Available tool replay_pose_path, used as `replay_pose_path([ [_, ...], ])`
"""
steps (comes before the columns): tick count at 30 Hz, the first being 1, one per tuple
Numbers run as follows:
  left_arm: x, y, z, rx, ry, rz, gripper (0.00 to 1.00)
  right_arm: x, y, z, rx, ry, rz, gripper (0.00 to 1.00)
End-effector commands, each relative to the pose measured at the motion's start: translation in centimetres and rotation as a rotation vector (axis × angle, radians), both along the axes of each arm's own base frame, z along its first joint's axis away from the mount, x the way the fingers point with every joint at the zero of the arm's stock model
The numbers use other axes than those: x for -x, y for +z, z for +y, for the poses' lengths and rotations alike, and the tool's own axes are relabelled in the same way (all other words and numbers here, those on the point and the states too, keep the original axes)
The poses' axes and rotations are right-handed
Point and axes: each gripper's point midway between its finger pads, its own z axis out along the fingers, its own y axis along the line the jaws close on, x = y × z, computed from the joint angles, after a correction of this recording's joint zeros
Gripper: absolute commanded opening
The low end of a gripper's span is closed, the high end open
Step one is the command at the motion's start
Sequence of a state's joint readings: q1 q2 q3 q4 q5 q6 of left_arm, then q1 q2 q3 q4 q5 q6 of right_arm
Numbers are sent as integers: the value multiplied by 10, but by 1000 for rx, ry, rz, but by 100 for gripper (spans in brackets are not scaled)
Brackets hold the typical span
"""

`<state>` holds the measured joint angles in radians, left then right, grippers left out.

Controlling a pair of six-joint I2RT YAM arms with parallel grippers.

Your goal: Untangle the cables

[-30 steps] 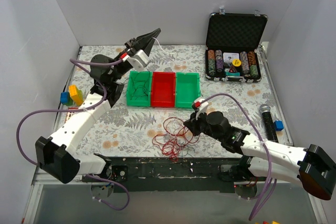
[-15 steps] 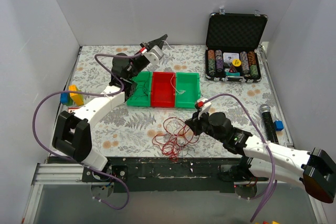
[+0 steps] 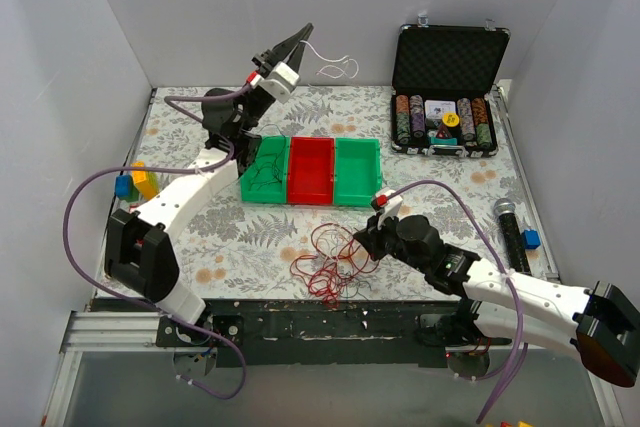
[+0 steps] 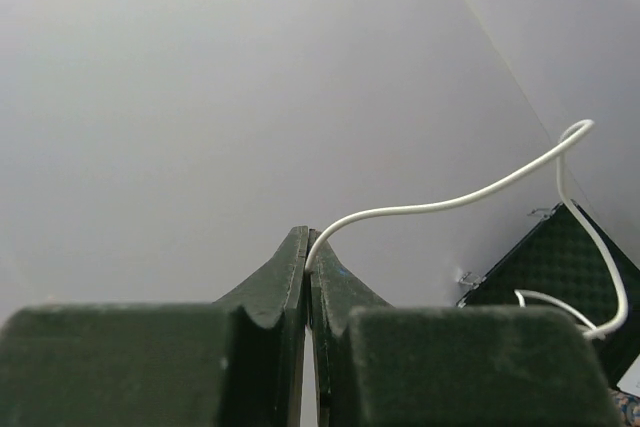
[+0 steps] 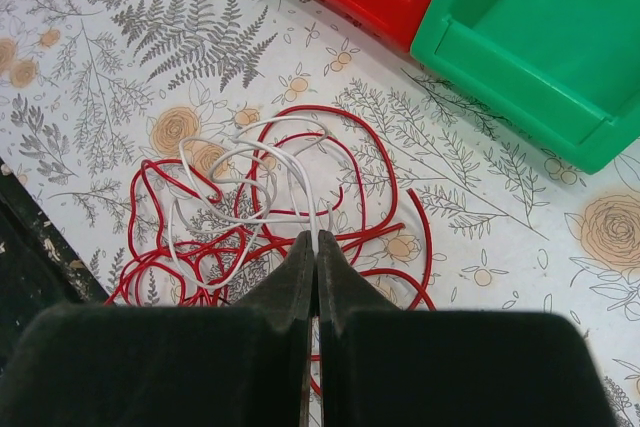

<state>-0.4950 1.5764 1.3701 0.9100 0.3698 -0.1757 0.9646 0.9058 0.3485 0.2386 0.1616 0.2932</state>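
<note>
Red and whitish cables (image 3: 330, 259) are lying in a loose tangle on the floral table (image 3: 240, 242), just in front of three bins (image 3: 311, 170). The right gripper (image 5: 315, 244) is reaching low into the tangle, its fingers pinching together on a whitish strand (image 5: 311, 215). The left gripper (image 4: 308, 244) is hanging high above the table's back edge, clamping the end of a white cable (image 4: 450, 205) that is curling away toward the open black case (image 3: 450, 55). Dark cables (image 3: 262, 172) are sitting in the left green bin (image 3: 247, 190).
</note>
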Motion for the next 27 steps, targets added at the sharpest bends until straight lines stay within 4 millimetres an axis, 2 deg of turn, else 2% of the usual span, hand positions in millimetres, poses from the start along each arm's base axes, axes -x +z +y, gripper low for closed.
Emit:
replay_pose_path([
  [1,18,-9,7,-29,0,0,0,-2,6,4,-36,-11,-8,1],
  [13,-9,-134,4,-178,59,227,0,-4,-2,-2,-14,-38,2,1],
  [20,-46,-211,14,-308,180,365,0,-1,-6,-6,-25,-51,16,1],
  [23,-53,-227,19,-367,203,364,0,-1,-9,-8,-23,-61,20,1],
  [27,-45,-249,16,-452,177,324,0,-1,-12,-8,-14,-61,26,1],
])
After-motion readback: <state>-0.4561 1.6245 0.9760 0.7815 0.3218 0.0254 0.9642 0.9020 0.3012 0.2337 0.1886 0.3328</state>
